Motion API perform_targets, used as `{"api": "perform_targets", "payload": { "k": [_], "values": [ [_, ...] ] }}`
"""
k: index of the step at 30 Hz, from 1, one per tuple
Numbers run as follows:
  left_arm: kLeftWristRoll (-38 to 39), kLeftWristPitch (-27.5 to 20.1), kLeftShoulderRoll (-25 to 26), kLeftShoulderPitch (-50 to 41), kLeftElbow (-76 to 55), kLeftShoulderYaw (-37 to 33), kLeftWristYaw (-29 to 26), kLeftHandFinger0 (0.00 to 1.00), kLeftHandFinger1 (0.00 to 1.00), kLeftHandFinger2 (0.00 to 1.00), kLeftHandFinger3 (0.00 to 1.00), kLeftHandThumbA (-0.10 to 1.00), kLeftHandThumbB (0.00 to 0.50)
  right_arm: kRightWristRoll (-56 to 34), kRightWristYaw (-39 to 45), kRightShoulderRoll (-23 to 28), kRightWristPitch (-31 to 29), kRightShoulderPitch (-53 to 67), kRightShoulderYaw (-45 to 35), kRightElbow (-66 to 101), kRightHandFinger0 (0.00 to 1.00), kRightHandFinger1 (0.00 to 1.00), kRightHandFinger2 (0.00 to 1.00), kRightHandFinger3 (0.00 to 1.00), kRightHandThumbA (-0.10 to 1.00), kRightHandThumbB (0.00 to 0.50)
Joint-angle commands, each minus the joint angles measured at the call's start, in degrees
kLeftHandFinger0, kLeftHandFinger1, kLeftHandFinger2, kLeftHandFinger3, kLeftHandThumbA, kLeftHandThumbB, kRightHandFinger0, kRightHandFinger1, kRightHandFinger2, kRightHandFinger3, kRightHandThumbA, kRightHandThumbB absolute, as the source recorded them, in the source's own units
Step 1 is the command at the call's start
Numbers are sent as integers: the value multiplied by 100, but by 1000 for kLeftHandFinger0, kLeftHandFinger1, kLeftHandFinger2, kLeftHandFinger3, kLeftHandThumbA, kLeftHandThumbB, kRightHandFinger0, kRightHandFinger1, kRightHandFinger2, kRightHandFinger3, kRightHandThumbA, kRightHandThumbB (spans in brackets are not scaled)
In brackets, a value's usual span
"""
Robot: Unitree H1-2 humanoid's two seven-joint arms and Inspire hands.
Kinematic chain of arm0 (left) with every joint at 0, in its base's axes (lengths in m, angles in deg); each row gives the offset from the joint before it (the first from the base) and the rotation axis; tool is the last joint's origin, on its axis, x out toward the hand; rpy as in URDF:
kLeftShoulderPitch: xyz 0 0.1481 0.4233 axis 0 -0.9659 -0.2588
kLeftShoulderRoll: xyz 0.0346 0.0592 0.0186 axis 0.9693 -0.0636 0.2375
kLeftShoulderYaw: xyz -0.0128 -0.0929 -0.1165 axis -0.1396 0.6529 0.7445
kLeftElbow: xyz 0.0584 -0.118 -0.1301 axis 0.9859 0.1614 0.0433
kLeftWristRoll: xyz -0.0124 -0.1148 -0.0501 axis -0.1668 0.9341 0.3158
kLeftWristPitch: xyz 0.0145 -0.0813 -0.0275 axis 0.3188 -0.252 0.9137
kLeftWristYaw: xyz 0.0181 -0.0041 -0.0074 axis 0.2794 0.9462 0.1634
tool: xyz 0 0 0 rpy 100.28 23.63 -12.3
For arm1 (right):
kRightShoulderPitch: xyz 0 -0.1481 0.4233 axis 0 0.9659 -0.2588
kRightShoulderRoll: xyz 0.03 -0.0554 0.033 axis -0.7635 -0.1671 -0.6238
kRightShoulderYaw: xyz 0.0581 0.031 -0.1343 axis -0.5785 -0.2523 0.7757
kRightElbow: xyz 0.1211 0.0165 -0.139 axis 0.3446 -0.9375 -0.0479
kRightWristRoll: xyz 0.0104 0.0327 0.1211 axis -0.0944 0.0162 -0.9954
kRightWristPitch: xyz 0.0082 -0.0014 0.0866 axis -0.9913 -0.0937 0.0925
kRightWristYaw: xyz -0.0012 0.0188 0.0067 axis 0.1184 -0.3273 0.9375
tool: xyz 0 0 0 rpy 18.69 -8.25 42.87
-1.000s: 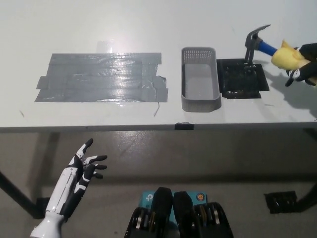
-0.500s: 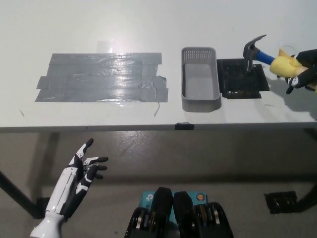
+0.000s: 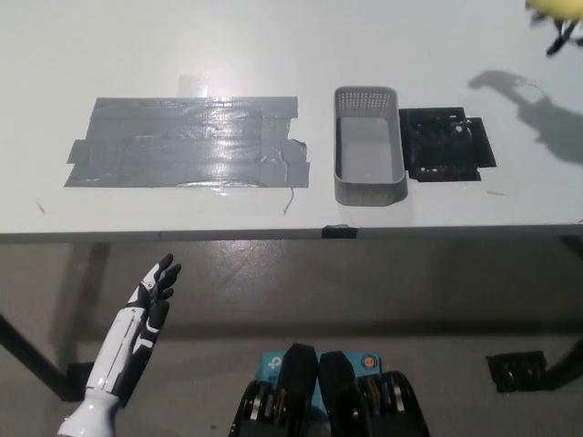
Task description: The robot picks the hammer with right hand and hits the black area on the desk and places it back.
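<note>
The white left hand (image 3: 150, 300) hangs at the lower left, below the front edge of the tabletop (image 3: 273, 55) and over the floor, with its fingers stretched out nearly straight and close together, holding nothing.

On the tabletop, the leftmost thing is a wide patch of grey tape (image 3: 187, 142), made of overlapping strips that shine under the light. A thin loose thread or wire (image 3: 290, 199) lies just off the patch's lower right corner. A small dark mark (image 3: 39, 208) sits near the front edge at the far left.

To the right of the tape stands a grey plastic basket (image 3: 398, 146), long and narrow, with perforated walls and nothing visible inside. Just beside its right wall lies the black area (image 3: 446, 146), a dark, scuffed square patch flat on the tabletop. A small black clip (image 3: 339, 231) sits on the front edge of the tabletop below the basket.

At the top right corner only a scrap of the right hand (image 3: 557, 35) shows, a few dark fingers cut off by the edge, and beside them a bit of yellow from the hammer (image 3: 547, 7); whether the hand grips it cannot be told. A soft shadow (image 3: 533, 100) falls on the tabletop right of the black area.

On the floor at lower right lies a small black object (image 3: 519, 370).
</note>
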Motion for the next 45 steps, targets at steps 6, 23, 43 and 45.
{"api": "perform_targets", "payload": {
  "k": [6,23,43,45],
  "values": [
    [78,-278,11,16,-100,14,20,1000,1000,1000,1000,1000,130,-7,-275,-247,-452,153,382,-311,162,623,890,1000,-100,132],
    [101,-241,4,22,-135,56,2,1000,1000,1000,1000,1000,109,1030,-961,-699,-1758,861,2178,-1236,7,554,960,882,-100,92],
    [85,-224,-26,-40,-182,29,-4,1000,1000,1000,1000,1000,68,1054,-1992,-547,-1649,36,1514,-948,512,860,1000,1000,73,225],
    [77,-235,-30,-57,-187,32,-14,1000,1000,1000,1000,1000,71,973,-1783,-634,-1278,30,1383,-911,1000,1000,1000,1000,325,294]
  ]
}}
